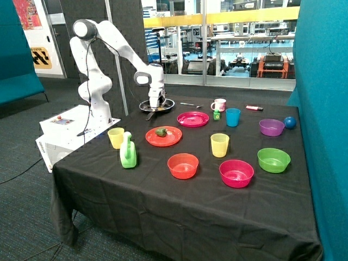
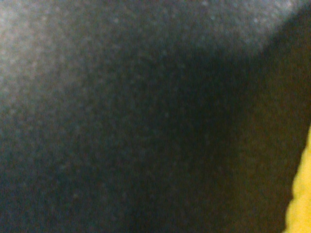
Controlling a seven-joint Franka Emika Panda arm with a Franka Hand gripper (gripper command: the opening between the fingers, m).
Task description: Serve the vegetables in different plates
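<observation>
yellow cup (image 1: 116, 137): near table edge on the arm's side, upright, just beside the jug
green jug (image 1: 128, 152): stands on the black cloth, between that cup and the red bowl (image 1: 183, 165)
gripper (image 1: 156, 104): down inside the black frying pan (image 1: 157, 105) at the back of the table; can't tell how the fingers stand, hidden in outside view
yellow vegetable (image 2: 301, 199): only a lumpy yellow edge shows at the border of the wrist view, against dark pan surface; just a small yellow patch at the gripper in outside view
green vegetable (image 1: 161, 131): lies on the red-orange plate (image 1: 171, 140), near its middle
magenta plate (image 1: 193, 119): nothing on it, sits behind the red-orange plate, near the pan
task state: one vegetable plated, magenta plate not yet served
small green bottle (image 1: 216, 115): between magenta plate and blue cup (image 1: 232, 117)
far side: second yellow cup (image 1: 219, 144), pink bowl (image 1: 236, 173), green bowl (image 1: 273, 160), purple bowl (image 1: 271, 127)
</observation>
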